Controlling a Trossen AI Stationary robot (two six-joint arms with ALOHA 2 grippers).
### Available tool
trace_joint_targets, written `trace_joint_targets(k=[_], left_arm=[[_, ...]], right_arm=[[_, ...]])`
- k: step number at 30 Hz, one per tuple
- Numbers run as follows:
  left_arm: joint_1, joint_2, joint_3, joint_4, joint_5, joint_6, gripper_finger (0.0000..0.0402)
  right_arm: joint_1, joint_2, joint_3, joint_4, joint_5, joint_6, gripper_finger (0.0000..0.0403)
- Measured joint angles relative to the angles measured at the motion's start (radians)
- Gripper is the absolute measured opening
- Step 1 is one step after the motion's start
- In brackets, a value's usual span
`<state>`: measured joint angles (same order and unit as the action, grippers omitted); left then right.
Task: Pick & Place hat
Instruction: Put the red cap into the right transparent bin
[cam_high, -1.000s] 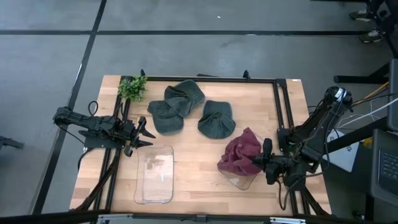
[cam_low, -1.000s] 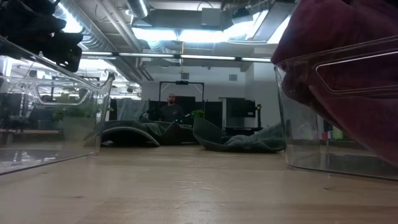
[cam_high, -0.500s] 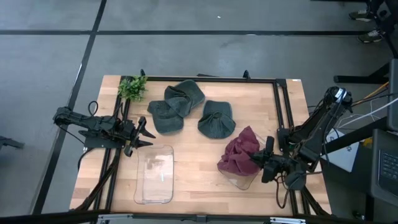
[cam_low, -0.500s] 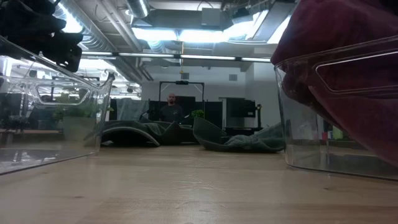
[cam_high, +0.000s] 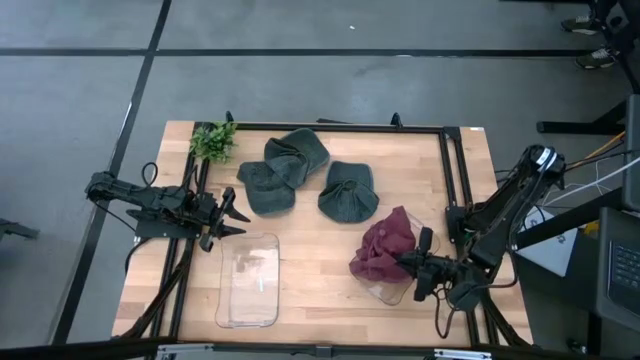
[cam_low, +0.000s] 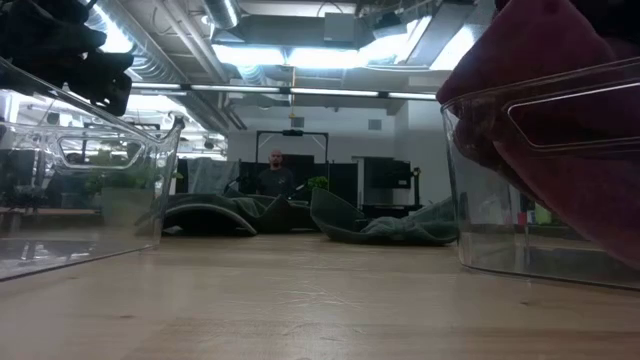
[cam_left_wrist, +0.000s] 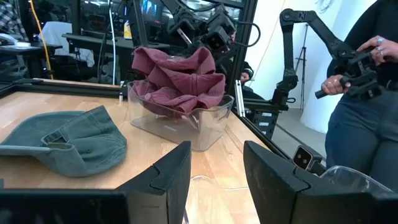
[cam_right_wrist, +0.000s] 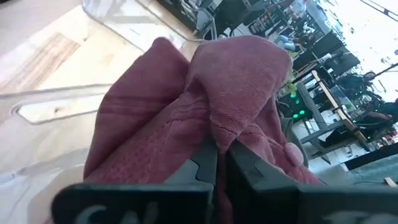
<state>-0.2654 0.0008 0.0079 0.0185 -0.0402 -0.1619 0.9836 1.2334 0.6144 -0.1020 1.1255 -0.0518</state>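
A maroon hat lies bunched in a small clear container near the table's right side; it also shows in the left wrist view and the low view. My right gripper is at the hat's right side, shut on its cloth. Three dark green hats lie flat on the table's far half. An empty clear bin stands near the near edge. My left gripper waits open at the left side, just beyond the bin. My right gripper pinches a raised fold of the maroon hat between its two fingers, coming level from the table's right side. The hat stays bunched in the clear container, its cloth heaped above the rim.
A small green plant stands at the far left corner. A black frame rail runs along the table's right side. A person stands beyond the table holding controllers. Bare wood lies between the bin and the container.
My right gripper has crept a little down and toward the table's left, closer in on the maroon hat. The hat and its container have stayed in place.
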Motion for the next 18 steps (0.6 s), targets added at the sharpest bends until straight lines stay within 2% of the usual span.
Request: trace_joint_targets(k=[4, 11, 18], left_arm=[[0.000, 0.000, 0.000, 0.000, 0.000, 0.000, 0.0143], [0.000, 0.000, 0.000, 0.000, 0.000, 0.000, 0.0143], [0.000, 0.000, 0.000, 0.000, 0.000, 0.000, 0.0143]], right_arm=[[0.000, 0.012, 0.000, 0.000, -0.014, 0.054, 0.0014], [0.000, 0.012, 0.000, -0.011, -0.157, 0.233, 0.0014], [0.000, 0.012, 0.000, -0.093, -0.253, 0.414, 0.0014]])
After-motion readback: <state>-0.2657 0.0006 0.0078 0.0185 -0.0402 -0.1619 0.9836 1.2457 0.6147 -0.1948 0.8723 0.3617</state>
